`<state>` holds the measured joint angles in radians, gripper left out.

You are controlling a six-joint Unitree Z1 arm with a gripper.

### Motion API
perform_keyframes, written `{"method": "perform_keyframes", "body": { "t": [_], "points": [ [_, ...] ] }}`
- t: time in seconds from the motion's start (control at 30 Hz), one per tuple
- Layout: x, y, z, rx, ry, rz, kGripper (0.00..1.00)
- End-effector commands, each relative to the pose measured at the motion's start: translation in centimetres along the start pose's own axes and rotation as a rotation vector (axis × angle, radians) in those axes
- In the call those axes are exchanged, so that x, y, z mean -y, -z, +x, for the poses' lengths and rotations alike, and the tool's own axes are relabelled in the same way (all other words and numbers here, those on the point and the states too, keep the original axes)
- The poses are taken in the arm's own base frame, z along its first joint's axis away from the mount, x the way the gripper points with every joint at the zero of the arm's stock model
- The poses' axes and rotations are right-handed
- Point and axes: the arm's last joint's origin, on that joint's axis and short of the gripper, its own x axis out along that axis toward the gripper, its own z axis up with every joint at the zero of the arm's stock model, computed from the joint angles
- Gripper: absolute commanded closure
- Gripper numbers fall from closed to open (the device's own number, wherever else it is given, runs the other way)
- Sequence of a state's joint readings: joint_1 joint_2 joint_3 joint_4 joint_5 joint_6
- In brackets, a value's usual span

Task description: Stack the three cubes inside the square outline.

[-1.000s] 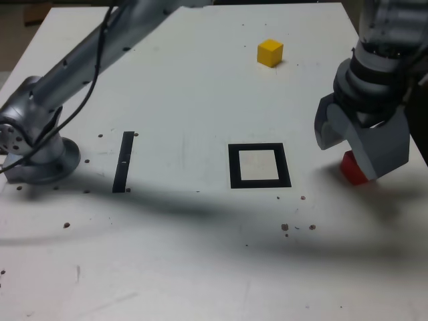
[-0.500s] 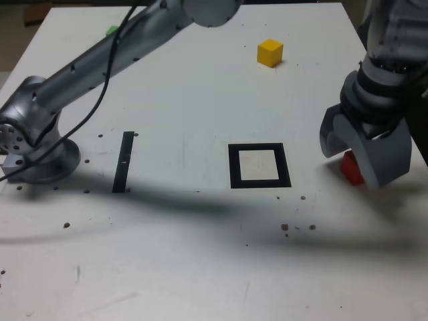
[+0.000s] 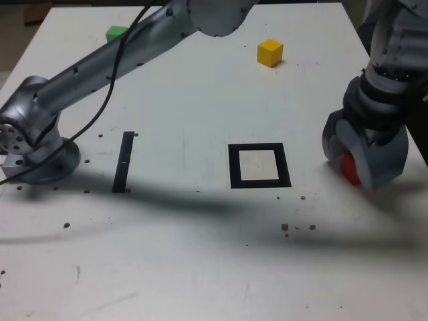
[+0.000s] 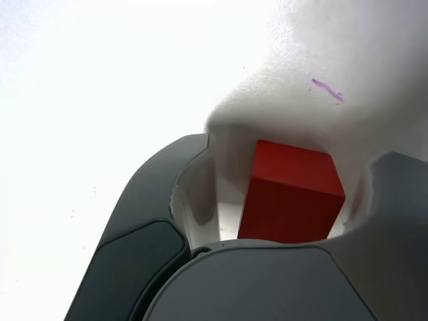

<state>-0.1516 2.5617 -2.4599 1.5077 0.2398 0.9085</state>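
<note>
arm base (image 3: 37, 157): parked at the exterior view's far left, on the white table (image 3: 180, 254)
green cube (image 3: 116, 32): seen near the table's far edge, partly tucked behind the arm's long link (image 3: 120, 57)
thin black strip (image 3: 123, 161): laid flat just beside the base, well apart from the cubes
square outline (image 3: 259, 165): found mid-table, white centre left bare, nothing sitting inside it
yellow cube (image 3: 270, 53): set beyond the outline toward the far edge, on its own
gripper (image 3: 354, 160): lowered at the exterior view's right, jaws placed either side of the red cube; a slim gap is shown on one side in the wrist view, so a real pinch can't be called
red cube (image 4: 292, 192): between the jaws, not yet gripped, on the table, well outside the outline
</note>
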Motion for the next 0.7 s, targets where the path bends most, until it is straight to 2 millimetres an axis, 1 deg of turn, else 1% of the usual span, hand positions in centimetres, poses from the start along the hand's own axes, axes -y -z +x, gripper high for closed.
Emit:
{"method": "perform_keyframes", "body": {
  "t": [0.0, 0.43, 0.57, 0.67],
  "points": [
    [-0.1, -0.1, 0.3, -0.002, 0.001, 0.0, 0.62],
    [0.0, 0.0, 0.4, -0.007, 0.009, 0.001, 0.62],
    [0.2, 0.2, 0.0, -0.009, 0.012, -0.017, 0.62],
    [0.6, 0.7, -0.6, -0.009, 0.012, -0.053, 0.62]
  ]
}}
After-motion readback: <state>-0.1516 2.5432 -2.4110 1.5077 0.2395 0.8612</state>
